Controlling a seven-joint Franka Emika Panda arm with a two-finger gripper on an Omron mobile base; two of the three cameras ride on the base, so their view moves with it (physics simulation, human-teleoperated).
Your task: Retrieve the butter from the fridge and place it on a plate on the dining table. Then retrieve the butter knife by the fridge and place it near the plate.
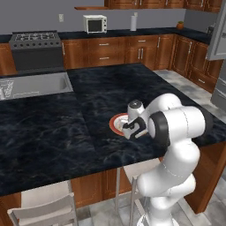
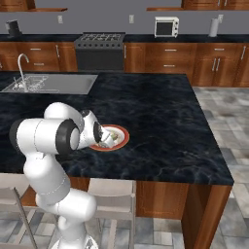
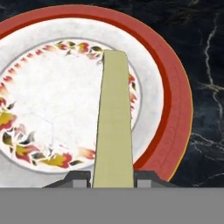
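End effector (image 3: 113,179) clamped on butter (image 3: 113,127), poised over plate (image 3: 168,109) on worktop (image 1: 53,132). Fetch from fridge apparently done; release onto plate pending, butter knife not yet retrieved.

The butter (image 3: 113,122) is a flat pale yellow with a greenish cast. The plate (image 3: 173,109) has a broad reddish-brown rim, a thin gold outer edge, a white face and a ring of red, yellow and dark leaf-like marks, perhaps a floral wreath. The dining table (image 1: 48,132) top is black marble with faint pale veins, on a brown wooden base. The stools (image 2: 114,192) look pale grey.
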